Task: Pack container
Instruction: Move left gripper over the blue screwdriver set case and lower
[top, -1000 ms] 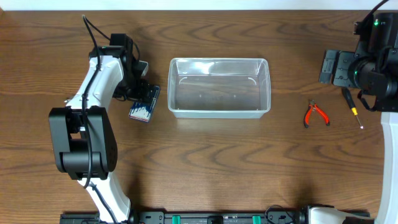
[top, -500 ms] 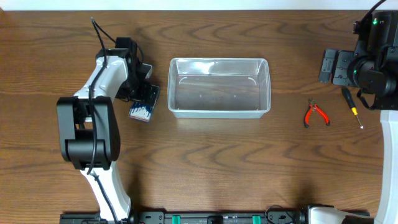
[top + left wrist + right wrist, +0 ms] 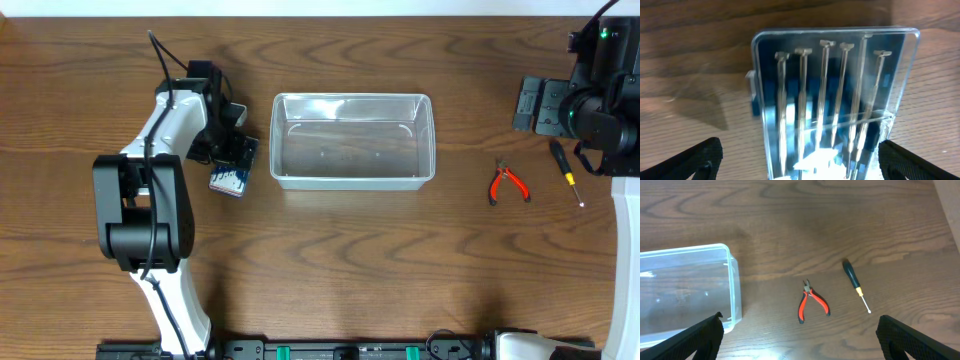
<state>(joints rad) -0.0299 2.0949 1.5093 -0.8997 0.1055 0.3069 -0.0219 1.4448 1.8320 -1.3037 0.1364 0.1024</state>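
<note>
Wood counter [image 3: 350, 260], clear container [image 3: 352, 140] dead centre, left fingers [image 3: 695, 162] spread wide astride the case [image 3: 835, 100] just left of it, right fingers [image 3: 695, 337] spread too, pliers [image 3: 508, 183] and screwdriver [image 3: 566, 172] out right.

Bright, even light from above; soft shadows on table [image 3: 350, 250]. Glare on container [image 3: 350, 183]. Left wrist view blurred, white glare on case [image 3: 835, 100].

Left gripper [image 3: 800, 150] low, jaws spread wide, right gripper [image 3: 800, 322] raised, jaws spread wide, both facing down
</note>
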